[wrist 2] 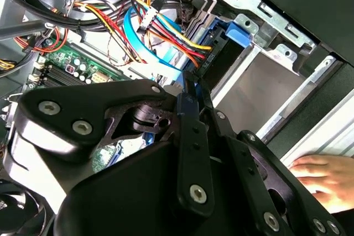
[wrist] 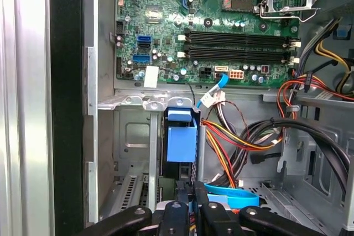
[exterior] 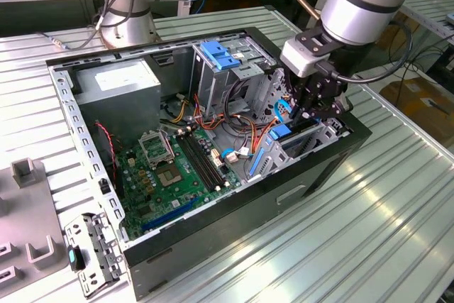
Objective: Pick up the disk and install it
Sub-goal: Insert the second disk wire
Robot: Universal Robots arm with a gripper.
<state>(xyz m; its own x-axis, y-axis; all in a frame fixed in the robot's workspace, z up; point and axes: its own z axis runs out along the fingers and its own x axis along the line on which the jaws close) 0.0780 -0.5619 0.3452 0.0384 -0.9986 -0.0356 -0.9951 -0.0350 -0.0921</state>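
The arm reaches into the open computer case (exterior: 333, 148), with the gripper (exterior: 306, 113) low over the drive cage at the corner toward the exterior view's right. The disk (wrist: 181, 142) stands on edge in a slot of that cage; in the first wrist view its blue plastic end faces the camera, with a darker body below it. In the exterior view the same blue end (exterior: 281, 133) shows just under the gripper.

In both wrist views the two fingers lie pressed close together, tips side by side with hardly any gap. The fingertips (wrist: 191, 192) sit just beside the lower edge of the blue end; whether they pinch a thin tab there or only touch it cannot be told.

Handling, as a judgement: the disk is a rigid metal block, fairly heavy for its size and sensitive to knocks. Its flat metal faces are smooth and likely slippery. The plastic rails and end piece flex somewhat, so a grip across the stiff body or square on the end piece suits it best.

Coloured cables (wrist: 232, 142) and a flat blue cable (wrist: 232, 197) crowd the slot. A person's hand (wrist 2: 321, 175) rests near the case.
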